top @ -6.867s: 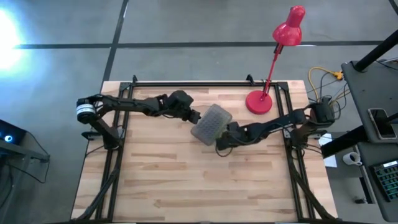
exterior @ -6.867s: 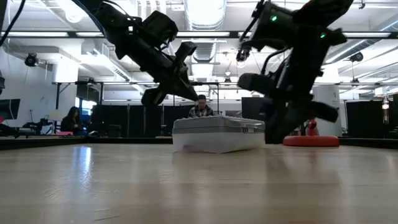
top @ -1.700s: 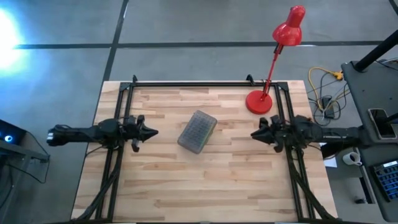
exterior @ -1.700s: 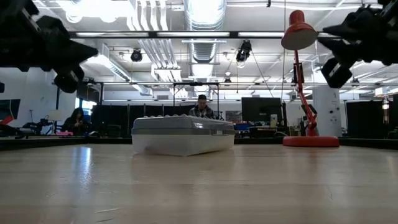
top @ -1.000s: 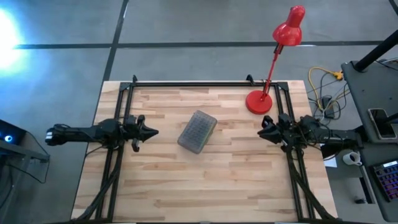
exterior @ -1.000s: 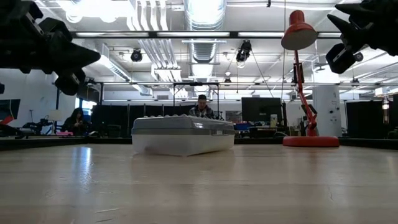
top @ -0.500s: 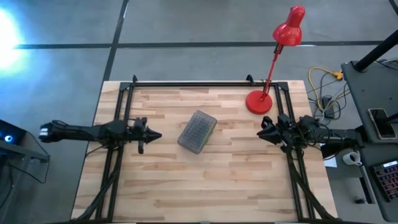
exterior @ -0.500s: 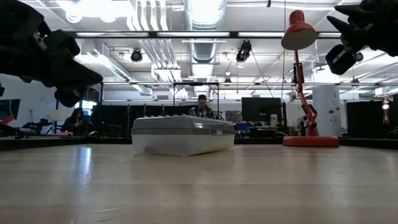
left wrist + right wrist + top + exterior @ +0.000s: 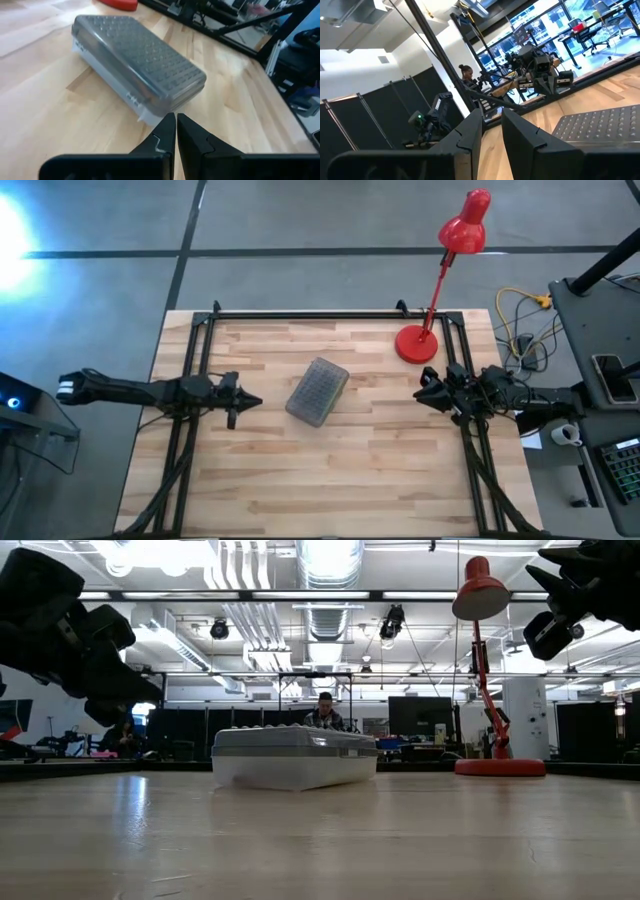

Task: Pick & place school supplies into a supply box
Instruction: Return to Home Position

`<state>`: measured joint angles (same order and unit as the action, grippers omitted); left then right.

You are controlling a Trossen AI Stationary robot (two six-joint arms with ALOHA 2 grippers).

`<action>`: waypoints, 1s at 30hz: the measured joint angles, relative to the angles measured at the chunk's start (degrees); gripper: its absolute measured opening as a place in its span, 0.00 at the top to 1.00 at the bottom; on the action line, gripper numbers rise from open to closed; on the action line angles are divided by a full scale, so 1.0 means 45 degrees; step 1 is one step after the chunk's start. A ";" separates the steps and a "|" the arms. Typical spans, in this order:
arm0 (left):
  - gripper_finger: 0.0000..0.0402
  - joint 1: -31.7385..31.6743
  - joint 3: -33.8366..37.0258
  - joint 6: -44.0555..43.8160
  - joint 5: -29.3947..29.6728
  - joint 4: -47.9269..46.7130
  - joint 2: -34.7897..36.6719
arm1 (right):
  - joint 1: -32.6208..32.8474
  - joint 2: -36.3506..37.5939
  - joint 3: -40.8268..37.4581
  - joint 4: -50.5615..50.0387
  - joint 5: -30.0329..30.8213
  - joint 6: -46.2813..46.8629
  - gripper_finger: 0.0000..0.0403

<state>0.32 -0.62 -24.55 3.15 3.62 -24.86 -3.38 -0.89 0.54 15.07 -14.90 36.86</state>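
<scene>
**Both arms pulled back at the bench sides, box shut between them**

The supply box (image 9: pixel 318 391) lies on the bench (image 9: pixel 330 480), lid down and set at a slant to the bench edges. It sits between the two sets of jaws, apart from both and somewhat nearer the left ones. The ribbed grey lid (image 9: pixel 145 62) covers the whole top. The pale walls (image 9: pixel 294 772) are cloudy, and I cannot tell what is inside.

The left arm (image 9: pixel 150 391) stretches level in from the bench side. Its jaws point straight at the box and are closed to a hairline slit, holding nothing. Only bare wood lies between their tips and the near end of the box.

The right arm (image 9: pixel 500 392) is folded over the opposite frame rail (image 9: pixel 468 450). Its jaws point inward toward the box. They are parted by a narrow gap and grip nothing. The box lid (image 9: pixel 600 125) shows ahead of them, well apart.

Around:
- A red desk lamp (image 9: pixel 440 290) stands with its round base (image 9: pixel 417 343) just beside the right jaws, toward the far bench edge. It is clear of the line between those jaws and the box.
- Yellow cables (image 9: pixel 520 305) hang off the bench beyond the lamp.
- In the low view, both arms hang dark in the upper corners.
- A seated person (image 9: pixel 323 712) is in the room behind the box, and another (image 9: pixel 118 730) is far off at the side.
</scene>
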 joint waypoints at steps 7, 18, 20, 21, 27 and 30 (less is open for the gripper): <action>1.00 0.0000 0.0000 0.0003 -0.0002 0.0000 -0.0534 | 0.0000 0.0000 0.0000 0.0000 -0.0002 0.0000 0.83; 1.00 0.0000 0.0000 0.0001 -0.0003 0.0000 -0.0812 | 0.0000 0.0000 0.0000 0.0000 -0.0002 0.0000 0.83; 1.00 0.0000 0.0000 0.0003 -0.0003 0.0000 -0.0812 | 0.0000 0.0000 0.0000 0.0000 -0.0005 0.0000 0.83; 1.00 0.0000 0.0000 0.0002 -0.0003 0.0000 -0.0812 | 0.0000 0.0000 0.0000 0.0000 0.0000 0.0000 0.83; 1.00 0.0000 0.0000 0.0002 -0.0003 0.0000 -0.0812 | 0.0000 0.0000 0.0000 0.0000 -0.0005 0.0000 0.83; 1.00 0.0000 0.0000 0.0003 -0.0003 0.0000 -0.0812 | 0.0000 0.0000 0.0000 0.0005 -0.0005 0.0000 0.83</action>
<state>0.32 -0.62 -24.53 3.14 3.62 -28.51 -3.38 -0.89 0.54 15.09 -14.92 36.86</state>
